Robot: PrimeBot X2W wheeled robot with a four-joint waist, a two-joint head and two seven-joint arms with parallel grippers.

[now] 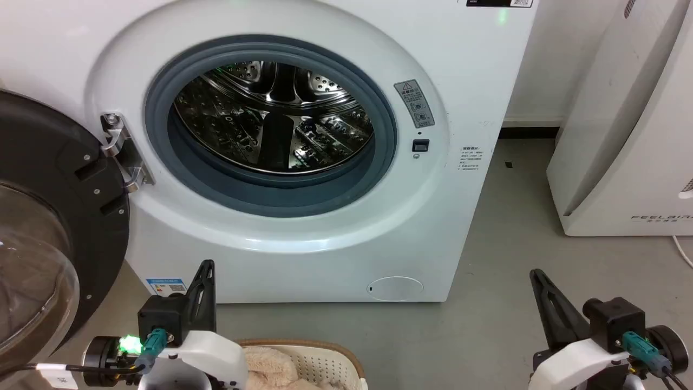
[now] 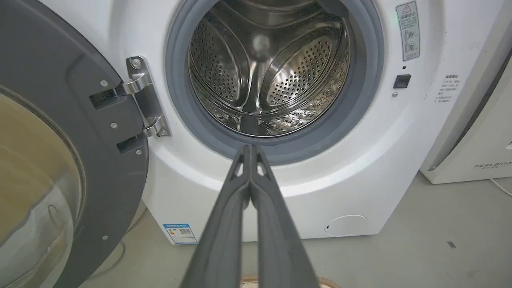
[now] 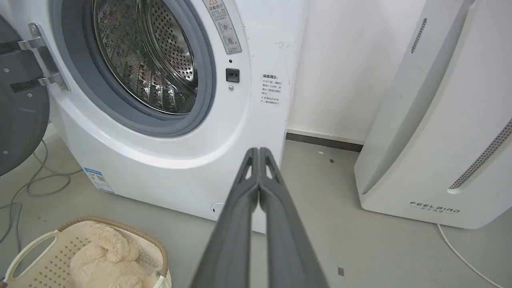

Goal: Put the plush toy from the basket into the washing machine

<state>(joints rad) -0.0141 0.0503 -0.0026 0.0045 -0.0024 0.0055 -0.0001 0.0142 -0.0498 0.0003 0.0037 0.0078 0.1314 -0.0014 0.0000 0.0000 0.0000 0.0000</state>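
The plush toy (image 1: pixel 268 366) lay half cut off in the basket (image 1: pixel 325 364) near the washing machine (image 1: pixel 303 260), with the left gripper (image 2: pixel 251 149) and right gripper (image 3: pixel 259 151) both pressed together, empty.

In front of the washing machine (image 1: pixel 303 260), each arm is a glossy white shell (image 1: pixel 211 349) carrying a black camera block (image 1: pixel 159 317), a teal plug (image 1: pixel 154 341) and a black cable (image 1: pixel 21 370), with a green light (image 1: pixel 130 343) and a white tag (image 1: pixel 57 375) behind the left gripper (image 1: pixel 206 266), which, like the right gripper (image 1: pixel 535 273), has long dark-grey fingers (image 2: pixel 228 224) with triangular cut-outs near the tips.

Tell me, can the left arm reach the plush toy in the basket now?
Probably yes: the plush toy lies uncovered in the basket beside the left tool; its shut fingers must open first.
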